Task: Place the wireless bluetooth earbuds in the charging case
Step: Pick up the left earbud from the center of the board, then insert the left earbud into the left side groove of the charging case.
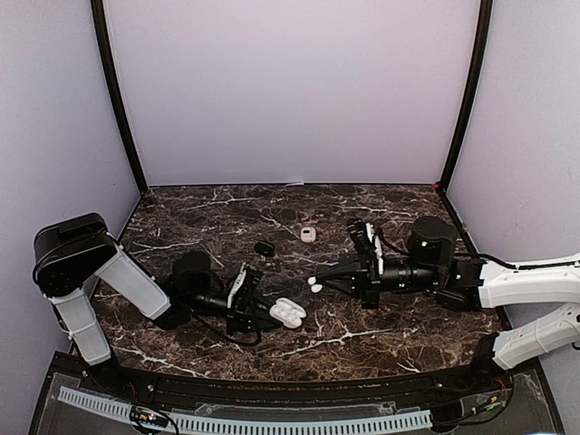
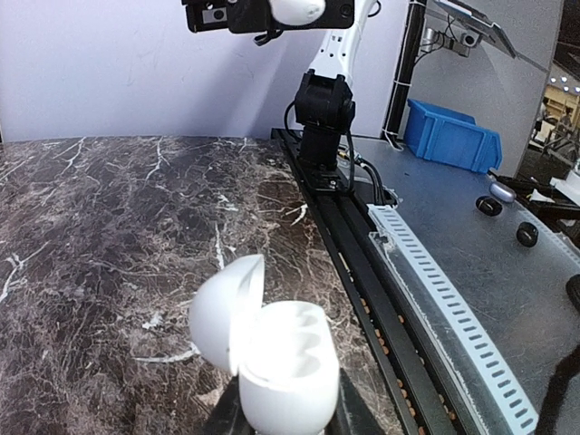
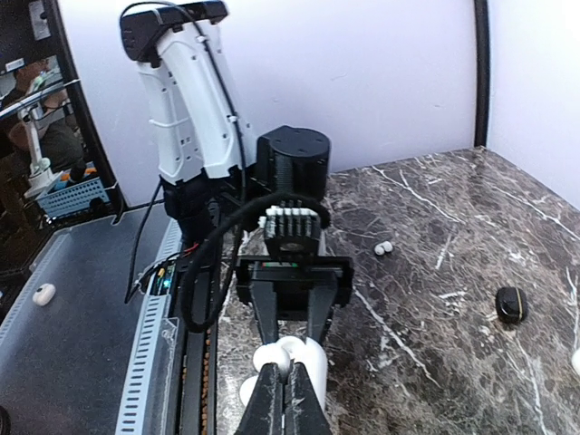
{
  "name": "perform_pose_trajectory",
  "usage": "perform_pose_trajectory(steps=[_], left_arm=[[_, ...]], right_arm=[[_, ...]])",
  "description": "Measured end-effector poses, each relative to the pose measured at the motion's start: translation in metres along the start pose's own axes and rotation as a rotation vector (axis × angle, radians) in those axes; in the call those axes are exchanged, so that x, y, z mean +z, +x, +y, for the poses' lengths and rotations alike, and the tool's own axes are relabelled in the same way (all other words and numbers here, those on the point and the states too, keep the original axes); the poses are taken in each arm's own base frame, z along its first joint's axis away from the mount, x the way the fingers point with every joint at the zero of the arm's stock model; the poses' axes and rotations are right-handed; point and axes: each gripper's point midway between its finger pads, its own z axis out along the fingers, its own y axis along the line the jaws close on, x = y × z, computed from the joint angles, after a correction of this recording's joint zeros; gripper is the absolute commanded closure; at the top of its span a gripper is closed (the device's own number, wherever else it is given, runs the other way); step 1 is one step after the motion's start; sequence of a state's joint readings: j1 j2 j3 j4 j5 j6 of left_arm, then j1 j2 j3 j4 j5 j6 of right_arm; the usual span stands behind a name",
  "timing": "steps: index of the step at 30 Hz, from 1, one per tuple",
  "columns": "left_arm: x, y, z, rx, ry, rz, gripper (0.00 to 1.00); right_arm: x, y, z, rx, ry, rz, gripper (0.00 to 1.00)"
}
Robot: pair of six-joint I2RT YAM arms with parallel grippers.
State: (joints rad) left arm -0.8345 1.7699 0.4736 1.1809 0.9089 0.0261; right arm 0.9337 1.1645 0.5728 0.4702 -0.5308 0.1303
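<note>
Bringing a bud (image 2: pixel 294 9) to the open case (image 2: pixel 281 358)
The left claw (image 1: pixel 269 314) pinches the case; just beyond, the right claw (image 1: pixel 319 283) pinches the bud, near but apart. Centre it over a pocket, lower slowly, let go only once seated.

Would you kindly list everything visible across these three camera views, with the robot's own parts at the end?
Glossy white plastic charging case: 1, white, lid open, clamped in the left gripper.
Tiny white bean-shaped earbud: at least 1, white, pinched at the right gripper tips, near the case.
Loose tiny white earbuds: 2, white, together on the marble.
Small rounded black case: 1, black, shut, farther back.
Small squarish object: 1, off-white, mid-table, farthest back.
Marble-pattern table: 1, dark brown, white veins.
Blue plastic bin: 1, off the table.
Left gripper: black, shut on the case.
Right gripper: black, shut on the earbud.
</note>
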Motion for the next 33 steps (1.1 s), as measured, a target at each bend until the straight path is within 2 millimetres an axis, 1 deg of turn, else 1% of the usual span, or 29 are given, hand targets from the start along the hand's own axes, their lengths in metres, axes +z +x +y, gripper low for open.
perform_pose_trajectory(steps=[2,5,8,11,22,25,33], left_arm=[[0.001,0.002,-0.004,0.022,0.011,0.006,0.85],[0.004,0.003,-0.009,0.055,0.024,0.011,0.85],[0.005,0.003,-0.011,0.077,0.031,0.012,0.85],[0.006,0.004,-0.013,0.09,0.034,0.016,0.86],[0.007,0.002,-0.014,0.111,0.031,0.016,0.86],[0.007,0.002,-0.014,0.111,0.031,0.016,0.86],[0.007,0.003,-0.014,0.108,0.028,0.02,0.85]], right_arm=[[0.004,0.0,0.014,-0.043,-0.032,0.01,1.0],[0.012,0.002,0.028,-0.095,-0.051,0.044,1.0],[0.018,0.005,0.037,-0.141,-0.051,0.073,1.0],[0.025,0.01,0.042,-0.175,-0.041,0.102,1.0],[0.054,0.044,0.04,-0.247,0.024,0.25,1.0],[0.058,0.049,0.037,-0.261,0.046,0.271,1.0],[0.059,0.054,0.03,-0.292,0.087,0.303,1.0]])
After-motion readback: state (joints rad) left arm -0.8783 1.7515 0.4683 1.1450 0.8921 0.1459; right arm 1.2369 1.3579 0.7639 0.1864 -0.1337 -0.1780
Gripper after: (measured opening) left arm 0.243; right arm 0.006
